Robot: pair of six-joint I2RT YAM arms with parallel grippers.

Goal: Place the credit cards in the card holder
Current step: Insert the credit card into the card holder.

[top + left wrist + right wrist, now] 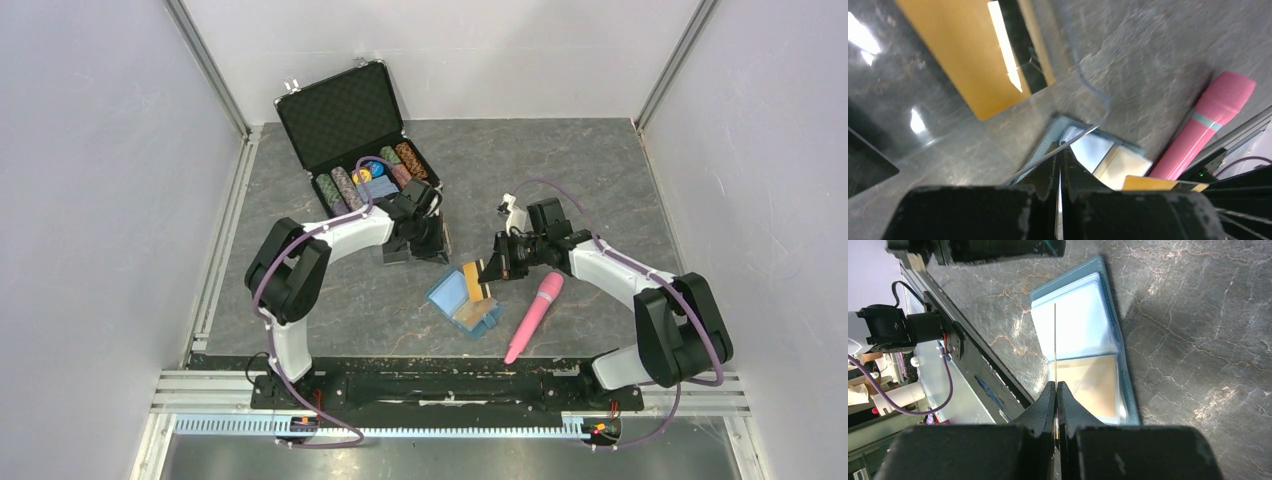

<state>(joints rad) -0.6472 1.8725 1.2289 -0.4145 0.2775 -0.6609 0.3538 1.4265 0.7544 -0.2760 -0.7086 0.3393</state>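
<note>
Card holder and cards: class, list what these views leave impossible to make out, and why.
1. Right wrist view: the card in the right gripper shows edge-on only, so its face is hidden.
2. Left wrist view: the card holder is blurred and partly covered by the left gripper and its clear plastic piece.
3. Top view: the poker chips in the briefcase are too small to count.

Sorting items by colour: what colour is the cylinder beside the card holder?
Pink cylinder with a pale band; best in the left wrist view.
</note>
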